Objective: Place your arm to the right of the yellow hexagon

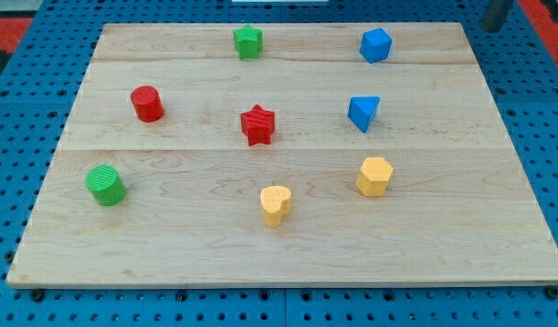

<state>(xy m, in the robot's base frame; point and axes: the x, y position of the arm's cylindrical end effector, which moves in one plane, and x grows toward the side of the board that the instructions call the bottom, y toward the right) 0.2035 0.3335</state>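
Observation:
The yellow hexagon (374,175) lies on the wooden board (497,227), right of centre and toward the view's bottom. A yellow heart-shaped block (275,204) lies to its left and a little lower. My tip (492,27) shows as a dark rod end at the view's top right corner, just beyond the board's top right edge. It is far up and to the right of the yellow hexagon and touches no block.
A blue triangular block (363,113) lies above the hexagon and a blue cube-like block (375,44) near the top edge. A red star (257,124) is at centre, with a green star (247,41), a red cylinder (147,104) and a green cylinder (105,184) elsewhere. Blue pegboard (15,100) surrounds the board.

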